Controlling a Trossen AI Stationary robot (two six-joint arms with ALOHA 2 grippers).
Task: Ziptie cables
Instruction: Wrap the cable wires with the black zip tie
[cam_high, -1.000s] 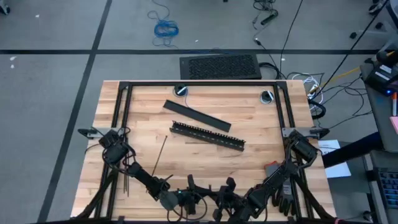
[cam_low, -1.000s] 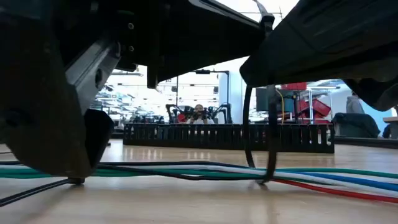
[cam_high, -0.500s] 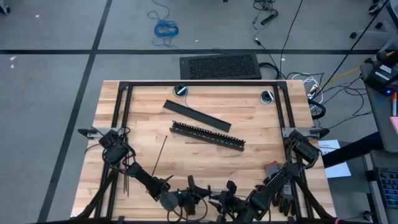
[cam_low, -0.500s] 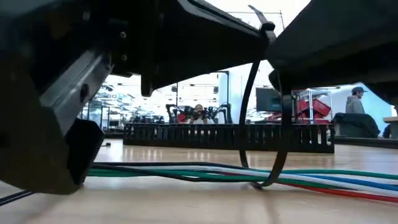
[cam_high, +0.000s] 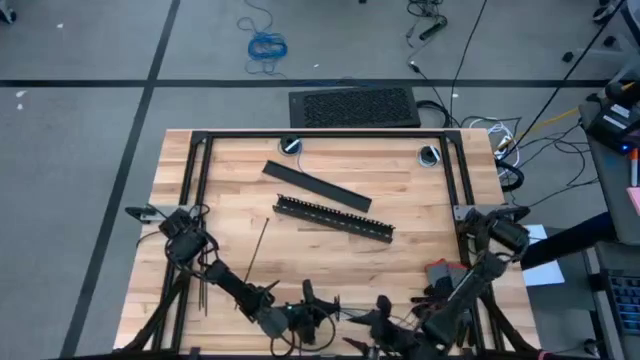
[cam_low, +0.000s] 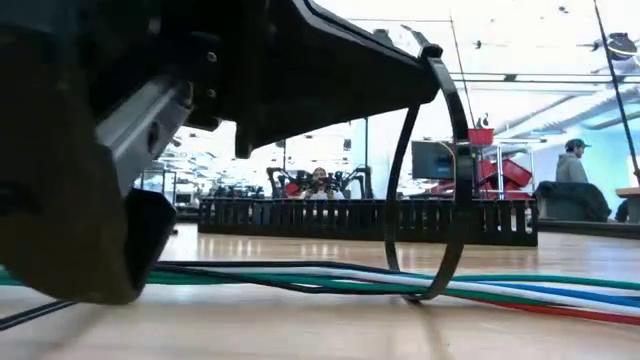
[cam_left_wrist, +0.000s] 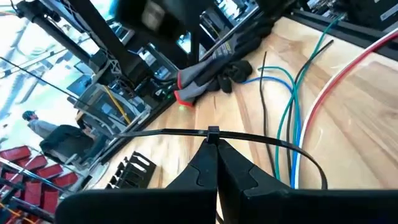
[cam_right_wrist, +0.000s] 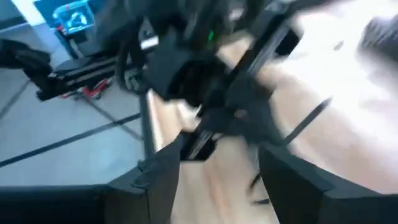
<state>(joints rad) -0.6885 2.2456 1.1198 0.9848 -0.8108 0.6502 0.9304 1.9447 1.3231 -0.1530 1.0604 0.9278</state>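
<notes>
The left gripper (cam_high: 322, 322) sits at the near edge of the table (cam_high: 400, 180) in the high view, with the right gripper (cam_high: 375, 322) just beside it; the slotted bar (cam_high: 333, 218) and a flat black bar (cam_high: 316, 185) lie close together, mid-table, and spare zipties (cam_high: 203, 291) lie by the left arm's base.

In the low view a ziptie (cam_low: 440, 180) forms a closed loop around the cables (cam_low: 350, 277) – green, white, blue and red wires lying flat on the wood – with its head held up at the dark gripper body.

The left wrist view shows the left gripper's fingers (cam_left_wrist: 205, 165) pressed together, pinching the ziptie (cam_left_wrist: 213, 134) at its head, the loop passing over the cables (cam_left_wrist: 292, 118).

The right wrist view is blurred; the right gripper's fingers (cam_right_wrist: 161, 168) stand apart, holding nothing.

Judging from this, threading is done – the loop is closed but slack, so tightening it snug on the bundle is what remains
</notes>
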